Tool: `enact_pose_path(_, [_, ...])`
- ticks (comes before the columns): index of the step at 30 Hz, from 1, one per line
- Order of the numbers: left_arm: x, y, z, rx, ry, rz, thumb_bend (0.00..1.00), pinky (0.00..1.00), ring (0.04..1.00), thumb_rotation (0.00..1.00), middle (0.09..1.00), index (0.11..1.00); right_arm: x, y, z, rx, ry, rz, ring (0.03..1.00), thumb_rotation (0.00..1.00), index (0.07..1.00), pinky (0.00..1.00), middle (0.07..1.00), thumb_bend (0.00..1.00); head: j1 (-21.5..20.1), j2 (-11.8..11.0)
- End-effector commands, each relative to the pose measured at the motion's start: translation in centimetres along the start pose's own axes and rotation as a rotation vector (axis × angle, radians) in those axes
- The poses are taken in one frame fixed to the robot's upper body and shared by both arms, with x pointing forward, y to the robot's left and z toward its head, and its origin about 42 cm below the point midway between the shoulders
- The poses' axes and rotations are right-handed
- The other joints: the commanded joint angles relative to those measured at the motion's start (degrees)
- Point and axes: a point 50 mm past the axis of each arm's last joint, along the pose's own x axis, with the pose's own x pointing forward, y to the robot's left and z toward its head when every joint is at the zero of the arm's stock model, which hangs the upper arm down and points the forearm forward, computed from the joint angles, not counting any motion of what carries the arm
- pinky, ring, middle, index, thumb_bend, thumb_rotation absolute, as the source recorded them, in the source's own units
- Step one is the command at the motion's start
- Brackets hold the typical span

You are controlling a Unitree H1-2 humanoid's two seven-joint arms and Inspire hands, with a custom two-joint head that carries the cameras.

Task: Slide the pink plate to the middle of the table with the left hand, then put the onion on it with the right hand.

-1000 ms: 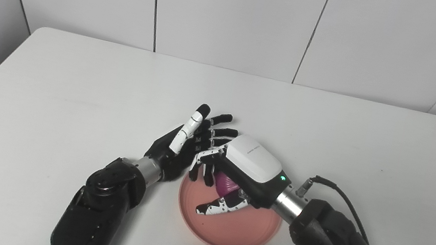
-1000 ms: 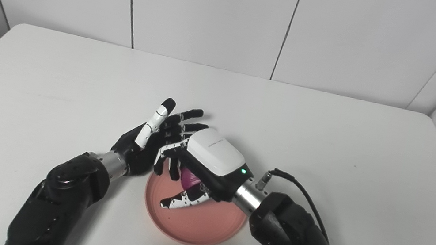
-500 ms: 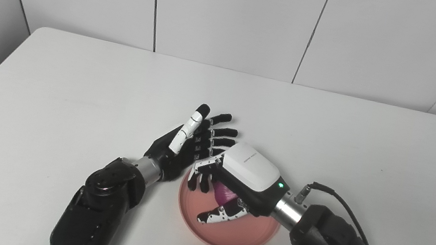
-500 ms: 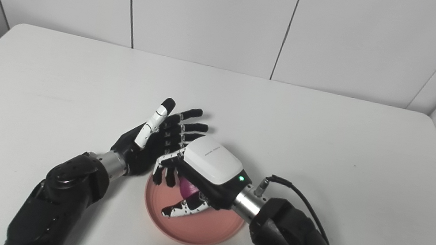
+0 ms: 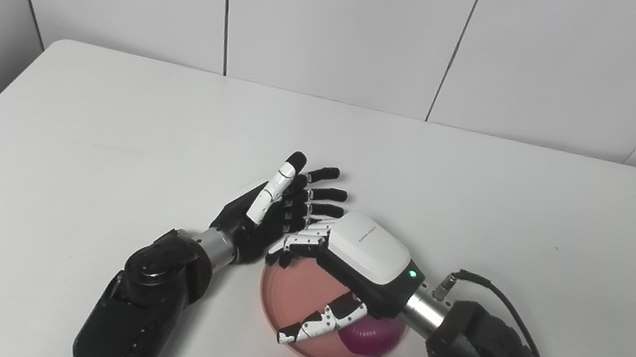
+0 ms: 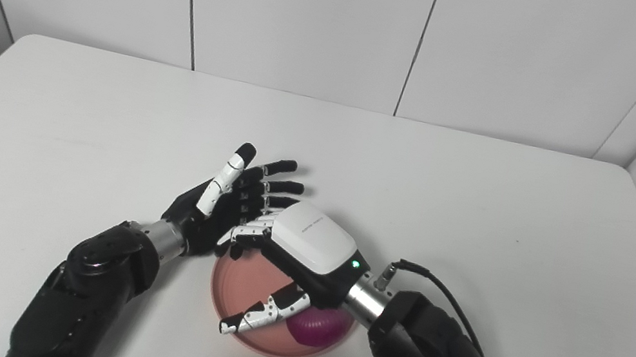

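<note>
Two hands over a white table (image 5: 105, 121), close together near its front middle. Pink plate (image 5: 299, 283) flat on the tabletop, round, shallow-rimmed, partly covered by the right hand. Purple onion (image 5: 363, 338) resting on the plate's near right part, just inside the rim, free of any grasp. Right hand (image 5: 340, 274) hovering above the plate, white back shell up, green light lit near the wrist. Fingers (image 5: 297, 242) spread and stretched toward the plate's far left rim, thumb (image 5: 318, 324) extended forward and down over the plate's near left portion, holding nothing. Onion just beside the base of that thumb, under the palm's wrist end, partly hidden by the hand; whether touching cannot be told. Left hand (image 5: 269, 212) beside the plate's far left rim, palm turned toward the right hand, fingers (image 5: 319, 192) straight and fanned apart, thumb (image 5: 277, 184) raised, empty. Left fingertips close to the right fingers, contact not discernible. Left palm heel near the plate's rim, touching or not unclear. Black cable (image 5: 500, 292) looping from the right wrist along the forearm. Both dark forearms entering from the bottom edge. Pale panelled wall (image 5: 346, 20) behind the table.
</note>
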Motion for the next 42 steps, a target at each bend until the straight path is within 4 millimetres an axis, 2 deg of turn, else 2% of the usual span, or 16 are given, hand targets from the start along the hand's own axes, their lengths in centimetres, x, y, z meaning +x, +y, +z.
enact_pose_path(1, [0.3, -0.1, 1.0, 0.024, -0.037, -0.011, 0.74, 0.64, 0.74, 0.96, 0.788, 0.857, 0.5, -2.1, 0.3, -0.048, -0.063, -0.067, 0.661, 0.76, 0.64, 0.6, 0.622, 0.94, 0.0, 0.0])
enact_pose_path(4, [0.3, -0.2, 1.0, 0.024, -0.036, -0.011, 0.74, 0.62, 0.737, 0.97, 0.786, 0.855, 0.4, -2.4, 0.4, -0.05, -0.067, -0.075, 0.671, 0.78, 0.639, 0.57, 0.628, 0.94, -0.1, 0.0])
enact_pose_path(9, [0.2, -0.1, 1.1, 0.024, -0.038, -0.018, 0.73, 0.62, 0.741, 0.97, 0.793, 0.861, 0.4, -3.3, 0.9, -0.053, -0.089, -0.114, 0.625, 0.76, 0.629, 0.53, 0.614, 0.93, -0.1, 0.0])
enact_pose_path(13, [0.2, 0.0, 1.1, 0.026, -0.038, -0.017, 0.74, 0.68, 0.777, 0.95, 0.824, 0.85, 0.3, -4.1, 1.3, -0.047, -0.108, -0.154, 0.548, 0.77, 0.612, 0.47, 0.595, 0.91, -0.2, -0.1])
enact_pose_path(16, [0.2, 0.1, 1.0, 0.007, -0.038, -0.026, 0.74, 0.74, 0.807, 0.94, 0.842, 0.849, 0.3, -5.3, 1.9, -0.046, -0.131, -0.198, 0.53, 0.76, 0.615, 0.46, 0.584, 0.9, -0.4, -0.2])
enact_pose_path(24, [0.3, 0.1, 1.1, -0.016, -0.024, -0.034, 0.74, 0.69, 0.752, 0.92, 0.797, 0.878, -0.5, -8.6, 3.7, -0.038, -0.167, -0.246, 0.559, 0.8, 0.626, 0.46, 0.619, 0.89, -0.5, -0.3])
enact_pose_path(27, [0.3, 0.0, 1.1, -0.011, -0.019, -0.031, 0.76, 0.71, 0.772, 0.92, 0.803, 0.882, -0.9, -9.5, 4.1, -0.019, -0.172, -0.252, 0.556, 0.81, 0.617, 0.47, 0.621, 0.89, -0.5, -0.3])
enact_pose_path(30, [0.3, 0.0, 1.0, -0.009, -0.017, -0.027, 0.75, 0.76, 0.845, 0.94, 0.839, 0.91, -1.5, -10.1, 4.3, 0.029, -0.164, -0.27, 0.558, 0.8, 0.624, 0.47, 0.625, 0.92, -0.6, -0.3])
enact_pose_path(33, [0.3, 0.1, 1.0, -0.011, -0.02, -0.026, 0.74, 0.78, 0.855, 0.94, 0.853, 0.918, -2.4, -9.9, 3.7, 0.139, -0.117, -0.301, 0.563, 0.79, 0.621, 0.47, 0.633, 0.93, -0.4, -0.4])
enact_pose_path(36, [0.2, 0.1, 1.0, -0.002, -0.023, -0.024, 0.74, 0.78, 0.829, 0.95, 0.842, 0.919, -3.4, -8.6, 2.2, 0.31, -0.05, -0.329, 0.598, 0.82, 0.645, 0.51, 0.651, 0.97, -0.6, -0.4])
enact_pose_path(40, [0.0, 0.3, 1.0, 0.003, -0.028, -0.021, 0.73, 0.75, 0.808, 0.95, 0.815, 0.884, -4.6, -6.7, 0.3, 0.494, 0.042, -0.34, 0.702, 0.91, 0.727, 0.63, 0.721, 0.95, -1.1, -0.4])
enact_pose_path(41, [0.0, 0.3, 1.0, 0.002, -0.029, -0.02, 0.73, 0.75, 0.81, 0.95, 0.811, 0.879, -4.9, -6.2, -0.1, 0.54, 0.065, -0.343, 0.758, 0.94, 0.779, 0.7, 0.77, 0.94, -1.1, -0.4])
enact_pose_path(42, [-0.1, 0.3, 1.0, -0.001, -0.028, -0.019, 0.73, 0.75, 0.811, 0.95, 0.809, 0.877, -5.3, -5.5, -0.7, 0.609, 0.106, -0.342, 0.777, 0.96, 0.796, 0.73, 0.787, 0.94, -1.4, -0.4])
